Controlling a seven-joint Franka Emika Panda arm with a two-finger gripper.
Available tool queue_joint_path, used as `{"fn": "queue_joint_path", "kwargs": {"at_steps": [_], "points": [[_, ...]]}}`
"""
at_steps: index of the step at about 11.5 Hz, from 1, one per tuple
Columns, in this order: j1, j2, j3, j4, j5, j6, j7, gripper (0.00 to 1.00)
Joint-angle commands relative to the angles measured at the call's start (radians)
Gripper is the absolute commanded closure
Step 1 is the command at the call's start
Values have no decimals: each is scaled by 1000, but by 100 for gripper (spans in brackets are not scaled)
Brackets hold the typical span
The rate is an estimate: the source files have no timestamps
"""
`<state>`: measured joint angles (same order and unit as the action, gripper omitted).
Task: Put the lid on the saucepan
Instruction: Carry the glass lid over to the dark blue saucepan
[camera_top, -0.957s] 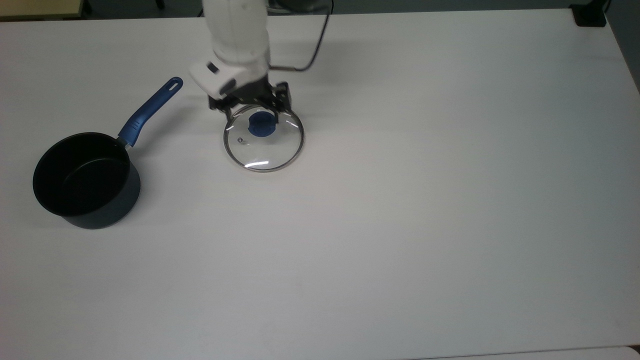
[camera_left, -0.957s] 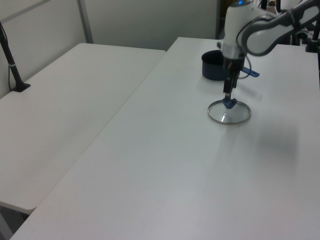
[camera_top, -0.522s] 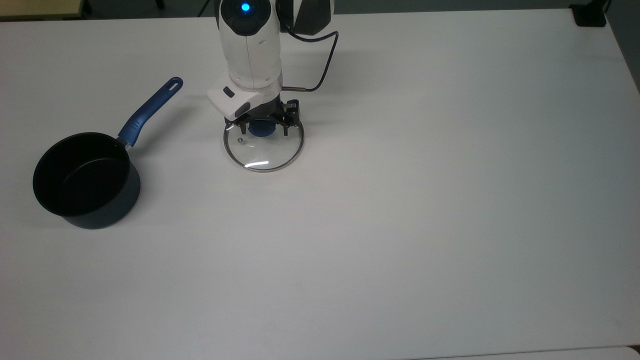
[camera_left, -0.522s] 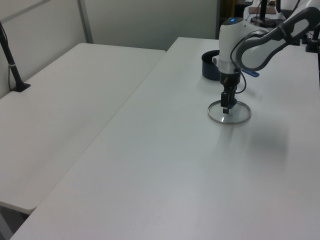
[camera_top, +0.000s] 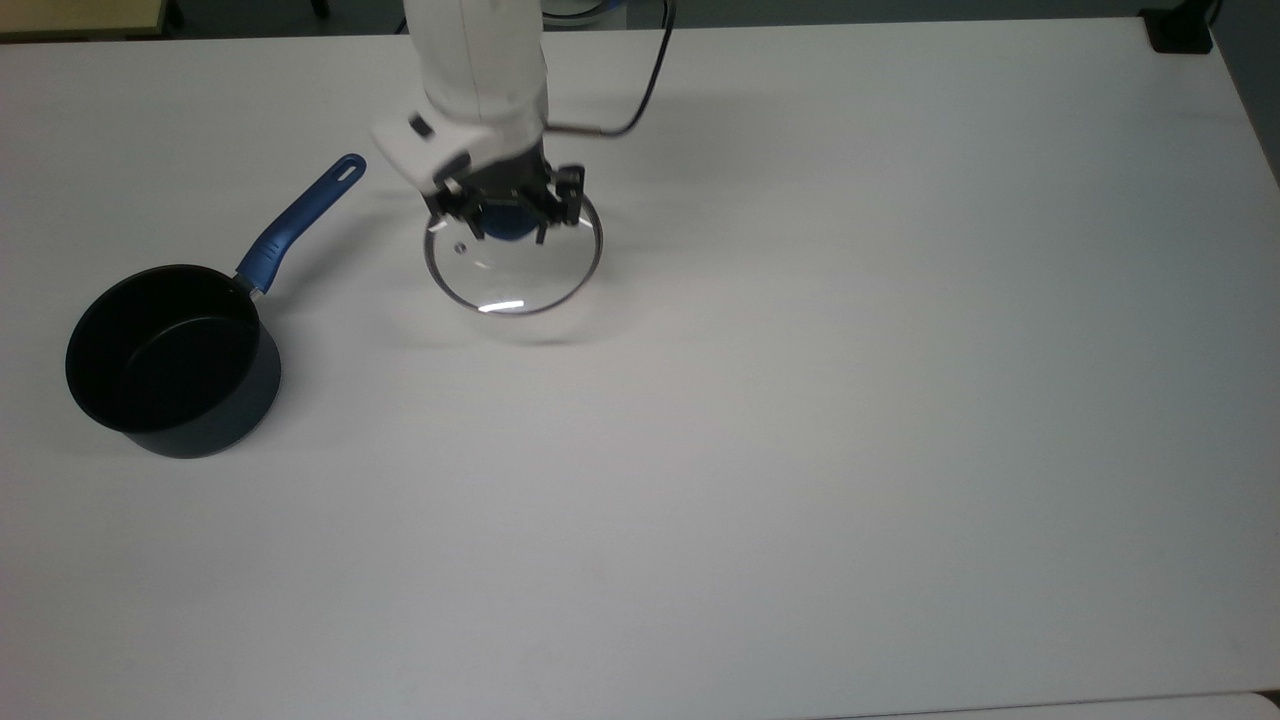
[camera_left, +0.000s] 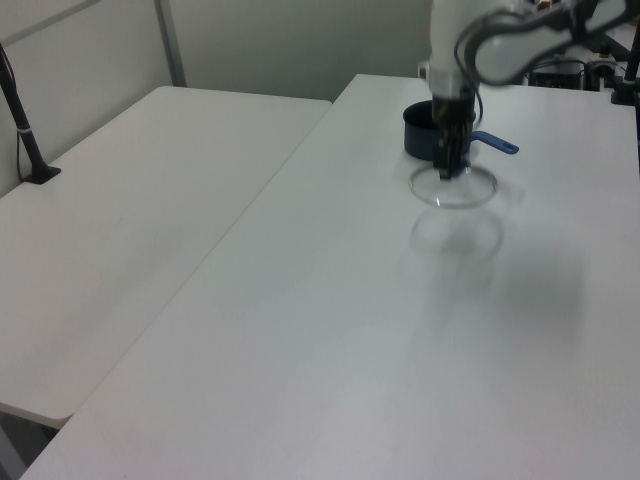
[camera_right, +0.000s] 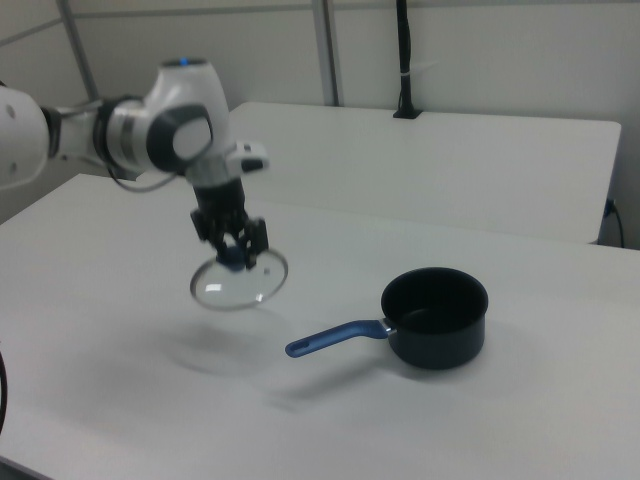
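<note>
I see the tool (camera_top: 508, 212) clenched on the blue knob of the lid (camera_top: 514, 258), with a finger on each side of the knob. The lid hangs directly beneath the tool, clear of the worktop (camera_top: 800, 400); in the right view the lid (camera_right: 238, 279) sits above its own shadow, with its glass tipped slightly rather than level. The tool (camera_right: 233, 243) points downward from the white arm.

The saucepan (camera_top: 170, 360) stands upright on the worktop, open and uncovered, well apart from the lid. Taking the saucepan as landmark: in the top view the lid is to the saucepan's right and farther up the frame; in the right view the lid is to the left of the saucepan (camera_right: 435, 316); in the left view the lid (camera_left: 453, 186) is just in front of the saucepan (camera_left: 422, 130). The saucepan's blue handle points toward the lid side, with its slotted end near the lid but not touching it.

The saucepan sits near the top view's left edge of the worktop. The worktop between saucepan and lid is bare apart from the handle.
</note>
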<state>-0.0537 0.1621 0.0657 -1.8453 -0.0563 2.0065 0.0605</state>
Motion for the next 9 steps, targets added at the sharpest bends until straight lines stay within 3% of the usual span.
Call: {"fn": "queue_joint_path", "kwargs": {"at_steps": [1,3,6,9], "points": [[-29,20,-9,214,4,-68,9,62],[-122,103,-13,366,-3,-66,-51,62],[-199,293,-79,581,-10,-26,-113,62],[-239,373,-125,584,-14,95,-130,62]]}}
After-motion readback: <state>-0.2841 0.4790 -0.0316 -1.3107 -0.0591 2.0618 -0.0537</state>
